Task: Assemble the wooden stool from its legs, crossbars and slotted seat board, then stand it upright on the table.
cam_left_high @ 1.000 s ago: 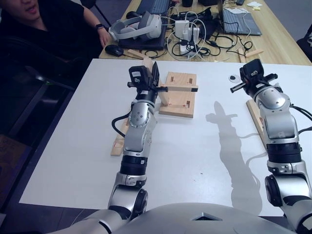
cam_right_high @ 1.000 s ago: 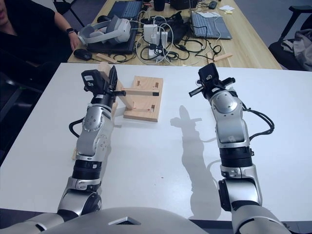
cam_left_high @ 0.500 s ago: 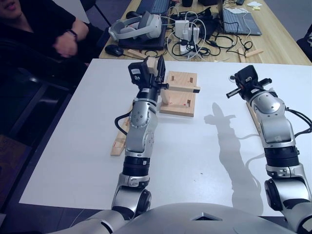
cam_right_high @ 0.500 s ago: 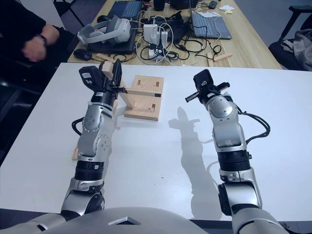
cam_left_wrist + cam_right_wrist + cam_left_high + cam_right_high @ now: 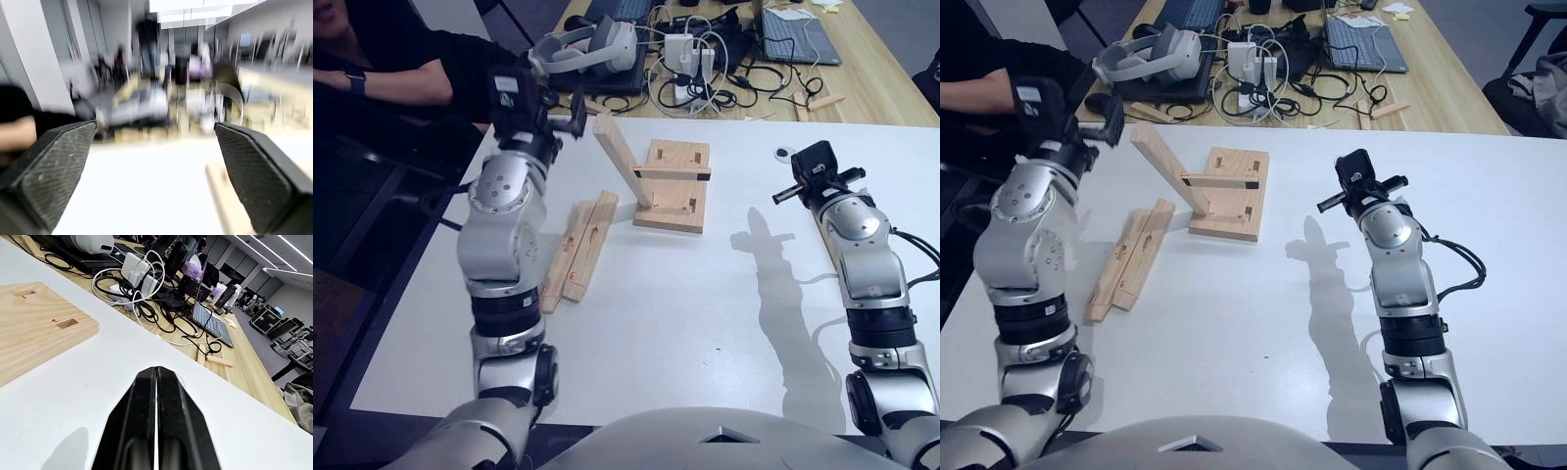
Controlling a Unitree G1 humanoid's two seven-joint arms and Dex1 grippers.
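Observation:
The slotted seat board lies flat at the table's far middle. One wooden leg stands tilted in it, with a crossbar running from the leg across the board. Two more legs lie side by side on the table to the board's left. My left gripper hangs open and empty above the table's far left corner, left of the tilted leg's top; its wide-apart fingers frame mostly bare white table. My right gripper is shut on nothing, right of the board, above the table.
Another wooden piece lies on the table under my right arm. Behind the table stands a desk with a headset, cables, laptops and loose wood pieces. A person's arm rests at the far left.
My left gripper has let go of the tilted leg and swung up and to the left, uncovering the two legs on the table. The right arm has shifted only slightly.

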